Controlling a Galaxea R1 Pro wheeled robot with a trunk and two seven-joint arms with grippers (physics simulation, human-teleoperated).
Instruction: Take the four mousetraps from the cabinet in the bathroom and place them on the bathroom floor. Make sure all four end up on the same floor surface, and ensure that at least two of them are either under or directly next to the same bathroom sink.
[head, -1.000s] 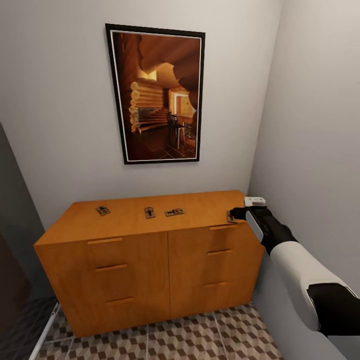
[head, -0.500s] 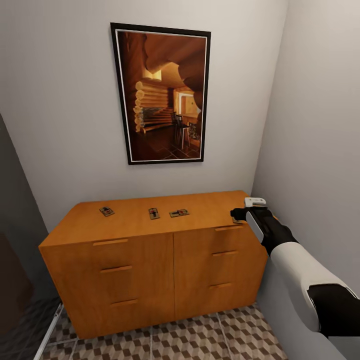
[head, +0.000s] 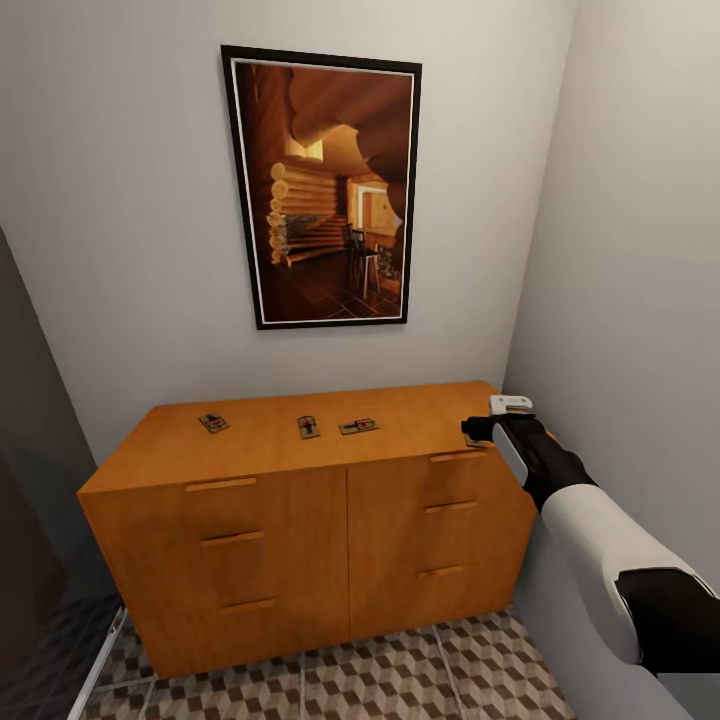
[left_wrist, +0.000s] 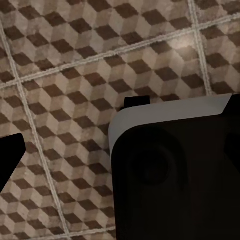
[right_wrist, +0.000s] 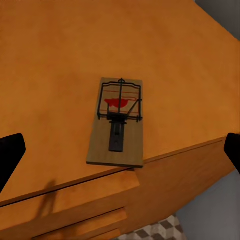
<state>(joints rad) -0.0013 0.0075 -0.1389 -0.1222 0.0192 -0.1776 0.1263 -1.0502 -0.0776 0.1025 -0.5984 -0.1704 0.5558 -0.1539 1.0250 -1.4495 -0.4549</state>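
The orange-brown cabinet stands against the back wall. Three mousetraps lie on its top: one at the left, one in the middle, and one just to its right. My right gripper hovers over the top's right front corner. In the right wrist view this gripper is open above a fourth mousetrap, which lies flat at the front edge with its red spot showing. My left gripper hangs open over the cube-patterned bathroom floor, with one dark fingertip at the picture's edge.
A framed picture hangs above the cabinet. A grey wall runs close along the cabinet's right side, beside my right arm. A dark panel stands at the left. Patterned floor lies in front of the drawers.
The head view shifted slightly a second ago, so the camera moved. In the last half second nothing has visibly changed.
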